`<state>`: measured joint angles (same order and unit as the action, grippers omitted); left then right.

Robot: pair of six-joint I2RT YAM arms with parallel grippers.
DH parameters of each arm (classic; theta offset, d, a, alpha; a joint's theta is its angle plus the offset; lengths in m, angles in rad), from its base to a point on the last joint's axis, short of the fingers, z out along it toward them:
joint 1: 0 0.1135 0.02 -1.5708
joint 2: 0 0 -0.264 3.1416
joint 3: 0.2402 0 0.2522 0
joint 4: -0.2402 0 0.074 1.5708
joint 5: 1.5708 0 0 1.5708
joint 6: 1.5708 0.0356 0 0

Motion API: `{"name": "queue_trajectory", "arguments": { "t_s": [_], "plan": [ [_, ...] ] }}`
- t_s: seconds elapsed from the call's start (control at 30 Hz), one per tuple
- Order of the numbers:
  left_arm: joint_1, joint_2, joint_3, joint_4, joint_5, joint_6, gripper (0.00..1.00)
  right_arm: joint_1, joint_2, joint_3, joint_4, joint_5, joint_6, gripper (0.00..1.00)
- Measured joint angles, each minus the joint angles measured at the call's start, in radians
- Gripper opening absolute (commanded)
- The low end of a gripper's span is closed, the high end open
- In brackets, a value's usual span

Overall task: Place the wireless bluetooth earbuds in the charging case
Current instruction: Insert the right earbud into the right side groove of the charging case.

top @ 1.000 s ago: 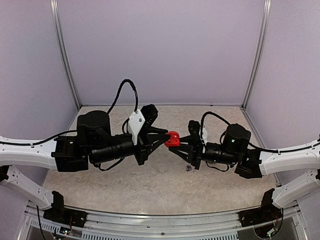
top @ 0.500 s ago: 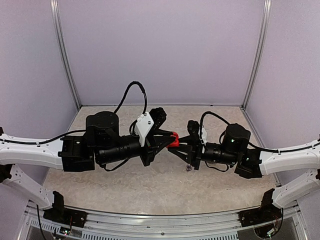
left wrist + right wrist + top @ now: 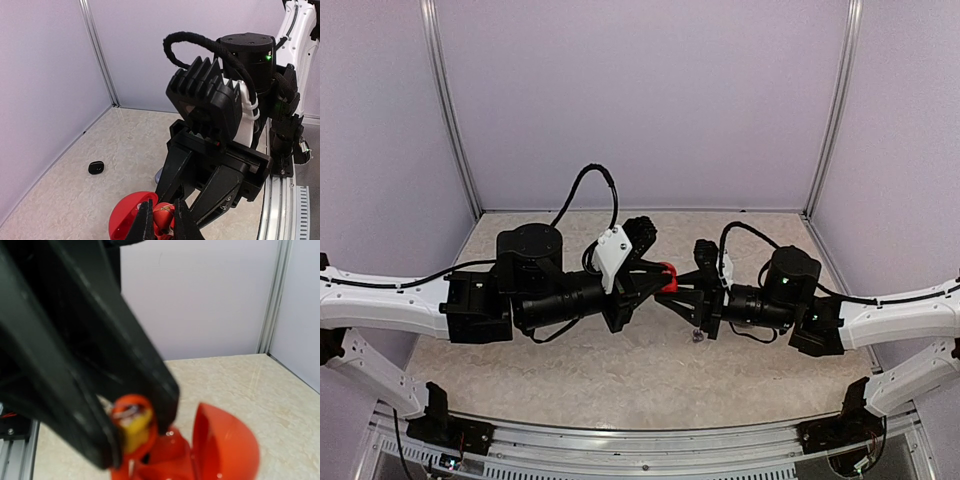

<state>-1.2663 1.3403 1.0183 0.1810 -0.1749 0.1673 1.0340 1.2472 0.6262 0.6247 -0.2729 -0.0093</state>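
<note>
The red earbud (image 3: 162, 216) is pinched between the left gripper's (image 3: 163, 206) fingers, right at the open red case (image 3: 124, 224). The right gripper (image 3: 680, 289) appears to clamp the case. To seat the bud well, line it up with its pocket, lower it slowly, and release only once it sits. Both arms reach inward over the table (image 3: 620, 365), their grippers meeting nose to nose.

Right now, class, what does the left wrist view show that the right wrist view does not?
Only the left wrist view: a small black item lying on the table, and the right gripper facing the camera. Only the right wrist view: a yellow patch on the red earbud. Both: the open red charging case, with the left gripper pinching the earbud close to it.
</note>
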Motion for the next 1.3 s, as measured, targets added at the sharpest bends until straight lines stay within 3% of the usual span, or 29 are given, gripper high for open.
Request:
{"name": "queue_trajectory", "arguments": {
  "t_s": [1.3],
  "plan": [
    [-0.003,0.000,0.005,-0.048,-0.041,0.012,0.11,0.007,0.008,0.000,-0.001,0.000,-0.001,0.00]
  ]
}}
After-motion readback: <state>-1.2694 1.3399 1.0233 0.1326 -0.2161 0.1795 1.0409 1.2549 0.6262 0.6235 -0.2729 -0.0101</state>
